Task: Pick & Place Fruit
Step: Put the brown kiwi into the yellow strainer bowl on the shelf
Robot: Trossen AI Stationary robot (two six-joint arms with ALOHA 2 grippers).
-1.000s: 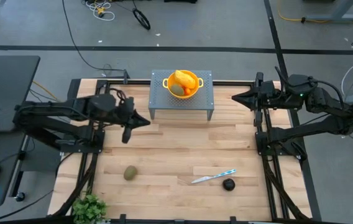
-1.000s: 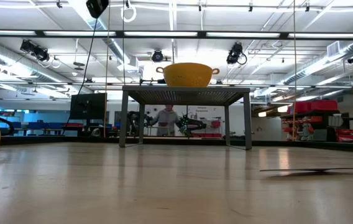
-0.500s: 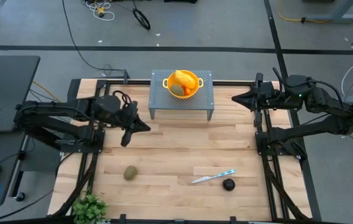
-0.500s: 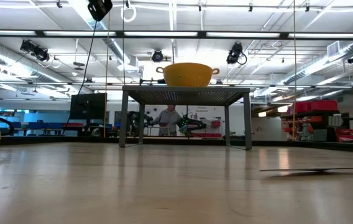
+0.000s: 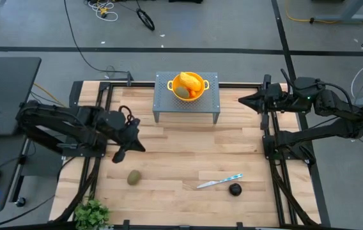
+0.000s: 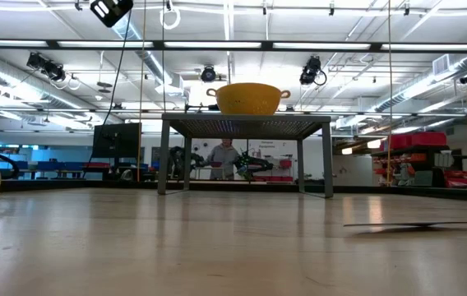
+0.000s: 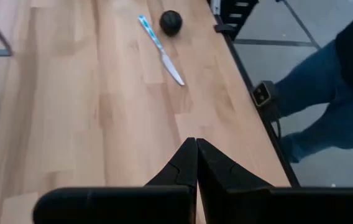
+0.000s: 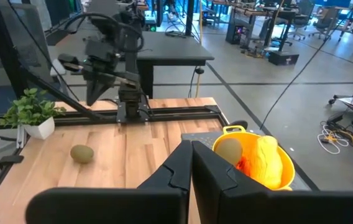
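Observation:
One olive-brown fruit (image 5: 134, 177) (image 8: 82, 153) rests on the wooden table near its front left. A dark round fruit (image 5: 234, 189) (image 7: 171, 22) lies near the front right. A yellow-orange fruit (image 5: 186, 81) (image 8: 267, 158) and an olive one (image 8: 229, 149) lie in the yellow bowl (image 5: 202, 84) on a grey perforated stand (image 5: 211, 97) at the far middle. My left gripper (image 5: 141, 148) (image 7: 196, 144) hangs shut above the table, a little beyond the olive fruit and holding nothing. My right gripper (image 5: 241, 100) (image 8: 192, 145) waits shut, high at the far right.
A silver knife with a pale blue handle (image 5: 220, 181) (image 7: 161, 50) lies just left of the dark fruit. A small potted plant (image 5: 92, 212) stands at the front left corner. A person's legs in jeans (image 7: 325, 106) show beyond the table's near edge.
My left gripper has swung toward the table's near edge, toward the olive fruit on the table, sinking a little and tipping its fingers further downward. It has stayed shut. The right arm has kept still.

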